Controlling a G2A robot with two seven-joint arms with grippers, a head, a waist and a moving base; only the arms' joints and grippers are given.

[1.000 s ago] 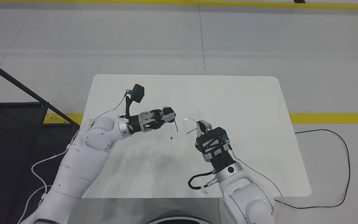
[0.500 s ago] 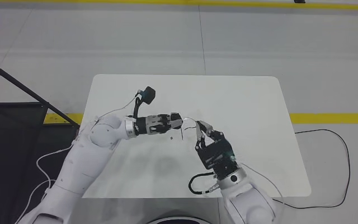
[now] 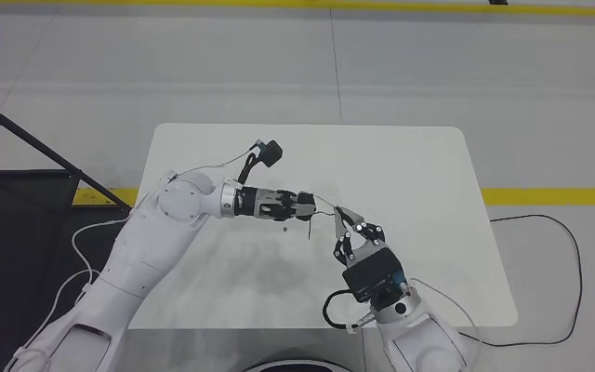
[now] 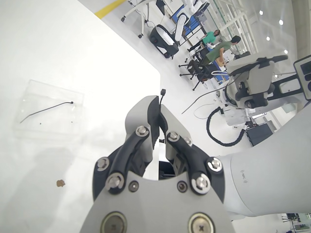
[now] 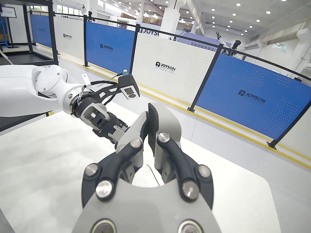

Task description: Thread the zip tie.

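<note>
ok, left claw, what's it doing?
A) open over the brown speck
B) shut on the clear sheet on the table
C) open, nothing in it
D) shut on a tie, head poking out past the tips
D: in the left wrist view the left claw is shut on the tie, whose square head sticks out just beyond the fingertips.
</note>
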